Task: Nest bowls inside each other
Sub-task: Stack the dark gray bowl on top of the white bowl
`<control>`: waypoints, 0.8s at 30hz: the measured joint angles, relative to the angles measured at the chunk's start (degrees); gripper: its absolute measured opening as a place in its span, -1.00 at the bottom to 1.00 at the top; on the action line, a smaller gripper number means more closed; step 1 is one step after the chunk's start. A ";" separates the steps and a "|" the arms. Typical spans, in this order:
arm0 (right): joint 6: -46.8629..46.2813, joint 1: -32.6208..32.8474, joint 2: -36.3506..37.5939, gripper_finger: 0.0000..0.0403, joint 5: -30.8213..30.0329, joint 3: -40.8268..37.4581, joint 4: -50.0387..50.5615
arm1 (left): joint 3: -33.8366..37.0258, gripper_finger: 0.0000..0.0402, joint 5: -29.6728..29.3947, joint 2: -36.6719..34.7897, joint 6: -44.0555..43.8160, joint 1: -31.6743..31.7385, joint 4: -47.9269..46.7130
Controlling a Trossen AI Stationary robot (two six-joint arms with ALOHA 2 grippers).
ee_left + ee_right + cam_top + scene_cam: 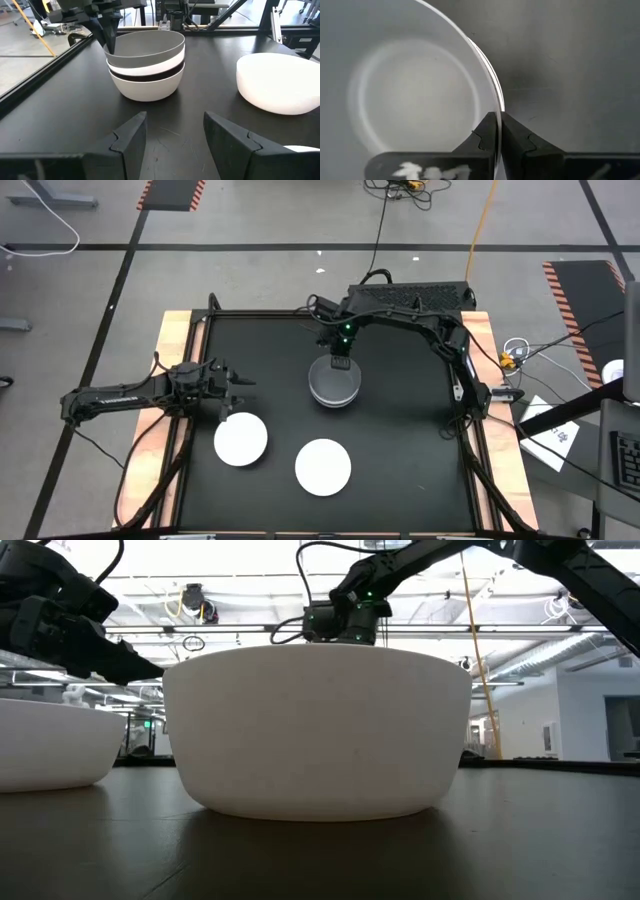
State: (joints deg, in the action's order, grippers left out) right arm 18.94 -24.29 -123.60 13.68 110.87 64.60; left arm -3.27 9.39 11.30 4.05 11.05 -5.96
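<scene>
High view: stack of nested bowls (333, 383) sits mid-tabletop (400, 450), grey bowl (150, 47) on top, tilted, over white, black and white ones. Right pincer (340, 363) is clamped on the grey bowl's rim at the far side, fingers (487, 131) pinching the thin edge. Two white bowls rest apart nearer the front: one (241, 439) just beside the left pincer (238, 384), one (323, 466) further right. Left pincer stands parted, holding nothing, low over the tabletop

Probably a lab: hazard-striped floor tape (170, 192).
</scene>
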 joint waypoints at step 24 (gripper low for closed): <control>-0.28 0.04 1.23 -0.98 0.18 -0.53 1.34 | 0.00 -0.02 0.00 -0.01 0.20 0.02 0.00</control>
State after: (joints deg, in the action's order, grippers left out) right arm 18.66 -24.25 -122.37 13.86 110.34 65.94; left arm -3.27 9.39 11.29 4.25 11.07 -5.96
